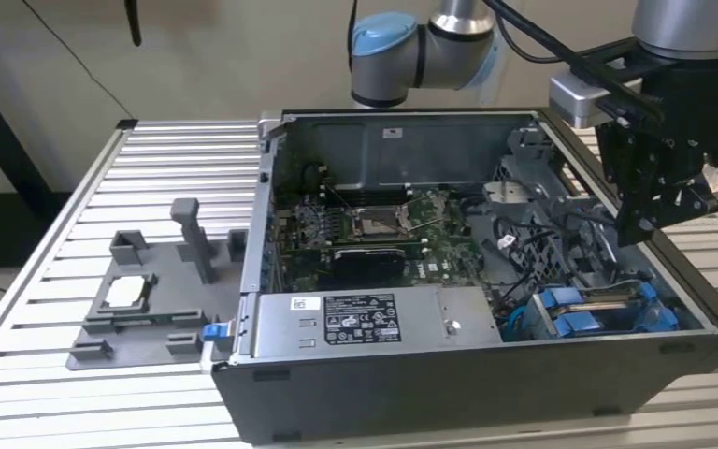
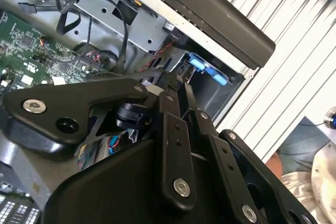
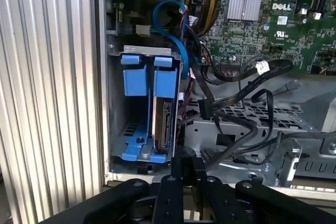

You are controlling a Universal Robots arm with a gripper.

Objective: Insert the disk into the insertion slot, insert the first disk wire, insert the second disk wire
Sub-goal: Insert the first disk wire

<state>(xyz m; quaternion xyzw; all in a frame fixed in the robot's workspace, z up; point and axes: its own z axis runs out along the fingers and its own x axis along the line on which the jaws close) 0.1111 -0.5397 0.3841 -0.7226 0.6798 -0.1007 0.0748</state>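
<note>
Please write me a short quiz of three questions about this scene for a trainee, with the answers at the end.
1. True or false: the flat silver-grey disk in its bright blue plastic carrier already sits in the narrow dark grey metal insertion slot.
2. Choose one. In the exterior view, the black gripper hangs over the open dark computer case at: A, the exterior view's left; B, the middle; C, the exterior view's right.
3. Fill in: the grey labelled power-supply box lies on the exterior view's ____ of the insertion slot.
Key: 1 true; 2 C; 3 left.
</note>
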